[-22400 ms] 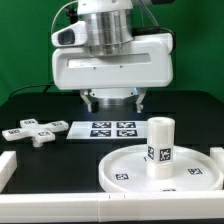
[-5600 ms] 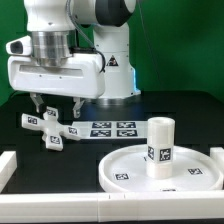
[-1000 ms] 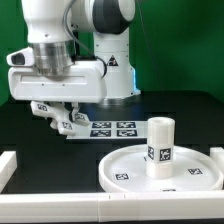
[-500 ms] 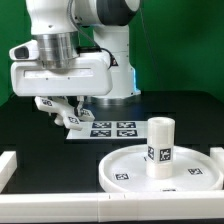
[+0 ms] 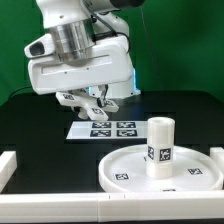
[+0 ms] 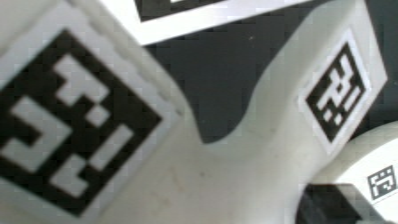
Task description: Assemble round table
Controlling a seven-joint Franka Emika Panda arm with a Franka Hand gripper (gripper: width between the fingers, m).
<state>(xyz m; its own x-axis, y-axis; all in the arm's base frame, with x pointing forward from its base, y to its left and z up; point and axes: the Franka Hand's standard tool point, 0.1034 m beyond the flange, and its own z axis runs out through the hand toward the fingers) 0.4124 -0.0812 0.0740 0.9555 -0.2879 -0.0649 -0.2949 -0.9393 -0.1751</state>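
Note:
My gripper (image 5: 86,104) is shut on the white cross-shaped base piece (image 5: 97,109) and holds it tilted in the air above the marker board (image 5: 81,130). In the wrist view the base piece (image 6: 214,150) fills the picture with its black-white tags, and a black fingertip shows at the bottom right. The large round disc (image 5: 116,162) lies at the front on the exterior view's right. The short tagged cylinder leg (image 5: 160,146) stands upright on it. The gripper is up and to the exterior view's left of the leg, apart from it.
White border rails run along the front (image 5: 100,211), the front left corner (image 5: 8,166) and the right side (image 5: 217,155). The robot's base stands behind the marker board. A white tagged part (image 6: 377,182) shows at the wrist view's corner.
The gripper has carried the base piece toward the exterior view's right, from beside the marker board to above it. Disc and leg have not moved.

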